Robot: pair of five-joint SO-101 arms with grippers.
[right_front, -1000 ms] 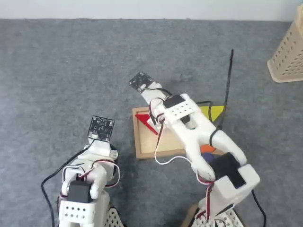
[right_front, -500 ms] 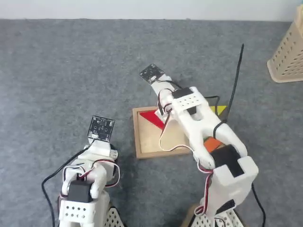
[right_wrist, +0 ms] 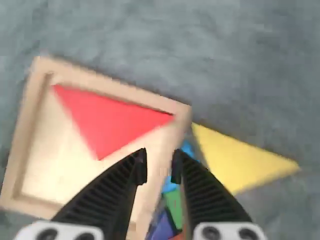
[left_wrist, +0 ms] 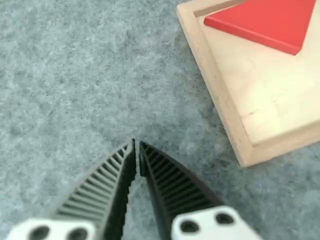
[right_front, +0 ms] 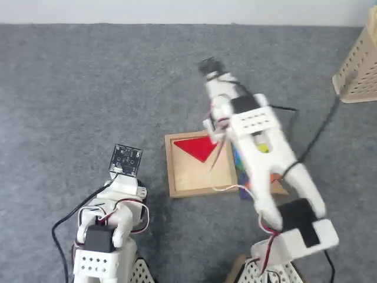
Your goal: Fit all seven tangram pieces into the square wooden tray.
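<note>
The red triangle point(right_front: 199, 147) lies inside the square wooden tray point(right_front: 172, 177), against its far rim. The right wrist view adds a yellow triangle point(right_wrist: 235, 162) just outside that rim. The right hand point(right_wrist: 159, 160) hangs above, slightly apart and empty. The left hand point(left_wrist: 136, 147), pressed together, hovers over the grey surface point(left_wrist: 75, 75) near a tray corner.

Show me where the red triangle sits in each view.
High view: red triangle in the wooden tray's far half.
Left wrist view: red triangle near a corner of the tray.
Right wrist view: red triangle along one tray wall.
Shared landmark: the tray's rim.
</note>
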